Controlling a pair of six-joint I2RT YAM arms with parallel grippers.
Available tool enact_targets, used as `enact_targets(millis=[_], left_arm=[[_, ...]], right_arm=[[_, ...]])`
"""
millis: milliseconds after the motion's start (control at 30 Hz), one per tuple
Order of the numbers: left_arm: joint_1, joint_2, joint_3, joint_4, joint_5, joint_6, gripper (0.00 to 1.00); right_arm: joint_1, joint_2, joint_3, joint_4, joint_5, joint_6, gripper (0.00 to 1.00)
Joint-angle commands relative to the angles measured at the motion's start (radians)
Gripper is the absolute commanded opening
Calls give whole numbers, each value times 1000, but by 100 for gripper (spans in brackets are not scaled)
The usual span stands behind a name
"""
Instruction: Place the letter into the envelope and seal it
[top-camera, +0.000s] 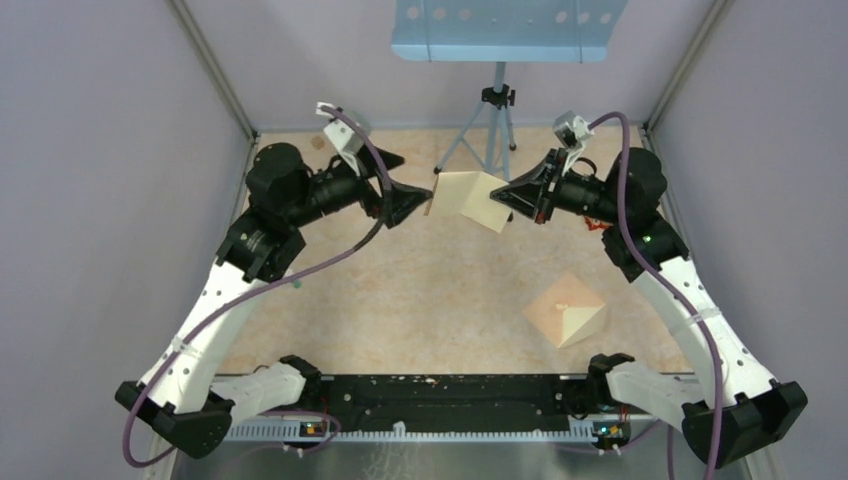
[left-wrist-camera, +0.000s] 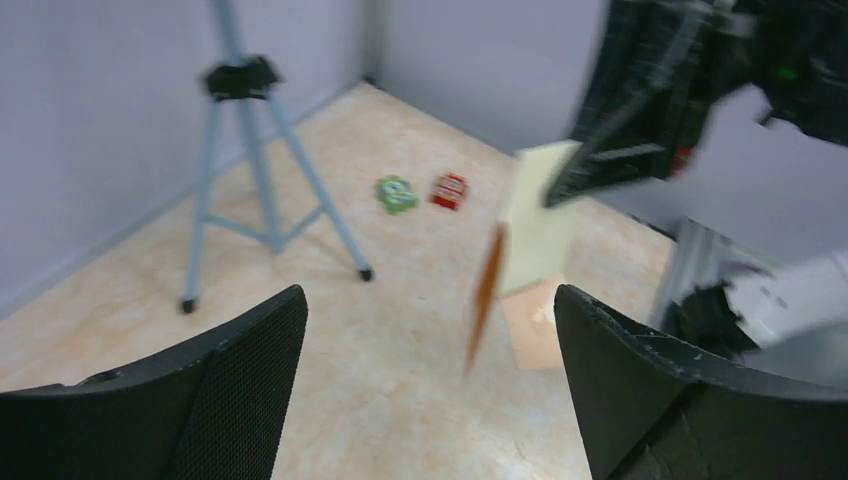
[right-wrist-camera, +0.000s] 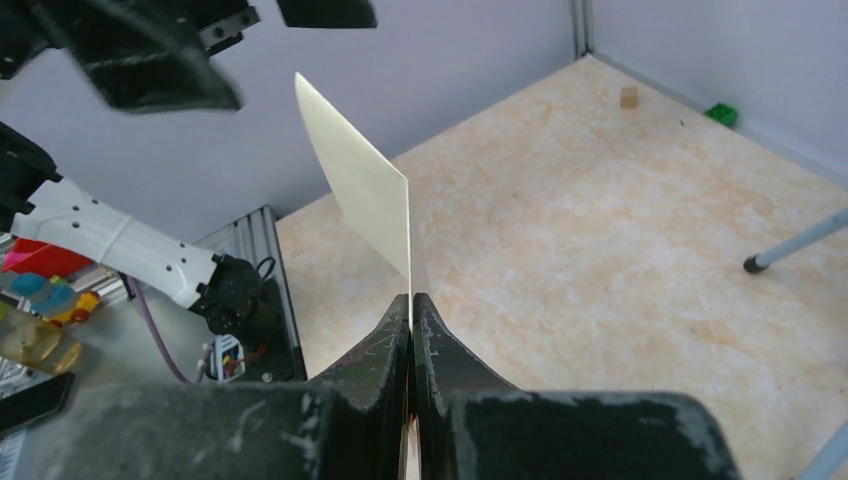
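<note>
The right end effector (right-wrist-camera: 411, 303) is clamped shut on one edge of the letter (right-wrist-camera: 360, 190), holding the pale sheet up on edge in the air above the far middle of the desk (top-camera: 420, 290). The left end effector (left-wrist-camera: 430, 300) faces it from the other side, near the sheet's free edge, its fingers (left-wrist-camera: 250, 380) spread wide with nothing between them. The envelope (top-camera: 566, 311) lies on the desk well apart from the letter, on the near right side close to the right arm, and neither end effector touches it.
</note>
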Motion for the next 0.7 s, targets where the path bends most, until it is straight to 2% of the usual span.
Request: enact_targets(millis=[0, 67, 133, 233, 333, 433, 567, 667], left_arm=[[125, -41, 56, -16, -339, -80, 97], [227, -20, 50, 36, -188, -158, 95], [283, 18, 39, 103, -5, -229, 92], [291, 51, -18, 288, 266, -328, 88], [287, 34, -125, 530, 439, -443, 90], [272, 26, -166, 640, 515, -501, 92], [228, 25, -177, 633, 520, -486, 93], [195, 37, -181, 637, 507, -485, 94]], right_arm=[[9, -40, 81, 38, -102, -36, 0], [9, -46, 81, 82, -185, -16, 0], [9, -50, 68, 163, -248, 39, 0], [9, -55, 55, 255, -265, 104, 0], [10, -39, 63, 291, -266, 138, 0], [9, -20, 60, 377, -280, 208, 0], [16, 13, 63, 472, -294, 287, 0], [38, 36, 78, 471, -288, 290, 0]])
